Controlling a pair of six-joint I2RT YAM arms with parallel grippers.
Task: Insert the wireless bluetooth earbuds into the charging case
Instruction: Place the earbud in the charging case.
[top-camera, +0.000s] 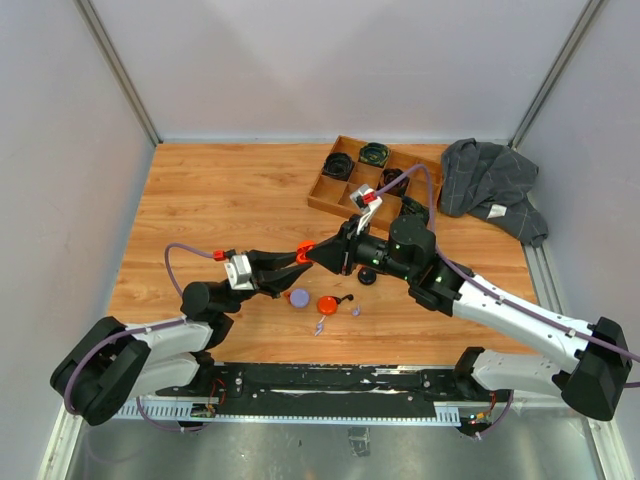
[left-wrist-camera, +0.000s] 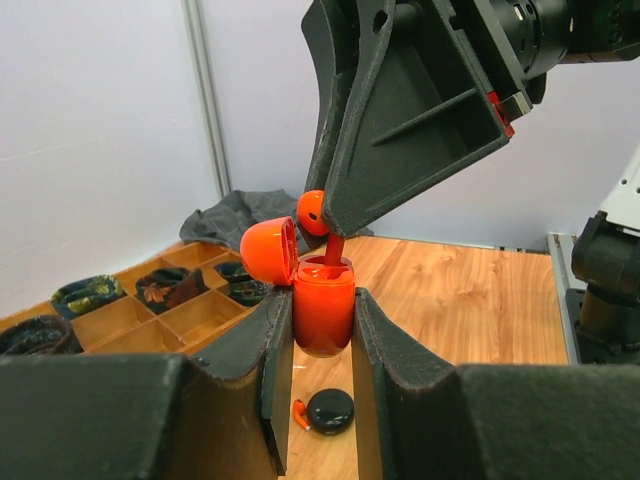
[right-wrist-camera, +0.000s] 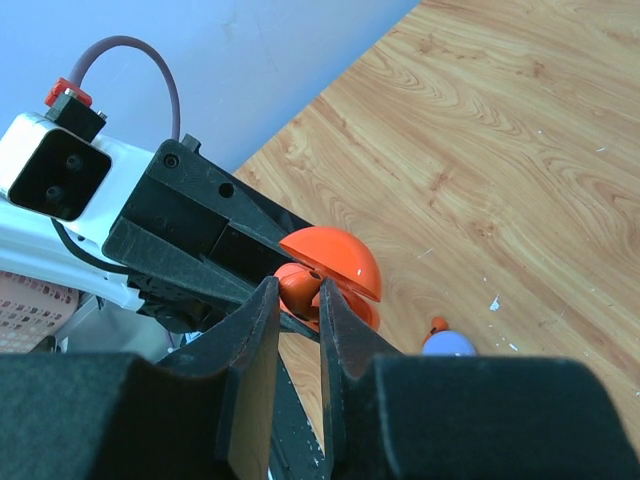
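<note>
**The left pincer** (left-wrist-camera: 320, 298) is clamped on the body of an orange charging case (left-wrist-camera: 323, 320). It holds the case upright above the wooden surface (top-camera: 220, 200), with the hinged lid (left-wrist-camera: 267, 250) swung open to one side.

Meeting it from above, the right pincer (right-wrist-camera: 297, 287) is closed on an orange earbud (left-wrist-camera: 312, 212). The bud's round head is pinched between the fingertips and its stem points down into the mouth of the case. How deep the stem sits cannot be told.

Directly below the two pincers, a lilac round case (top-camera: 299, 297) and an orange round case (top-camera: 327, 303) lie flat on the surface, near each other but apart. Two small lilac buds (top-camera: 356, 311) (top-camera: 319, 326) lie loose just beside them, on the side nearer the arm bases. In the left wrist view, a black round case (left-wrist-camera: 330, 410) lies beneath the left pincer's fingers, with a tiny orange piece (left-wrist-camera: 298, 408) just beside it.

Farther out, past the right pincer's wrist, a wooden tray (top-camera: 325, 192) sits with its compartments holding dark rounded items. Beside the tray, on the side away from the left pincer, a grey cloth (top-camera: 490, 178) lies crumpled at the far corner of the surface.
</note>
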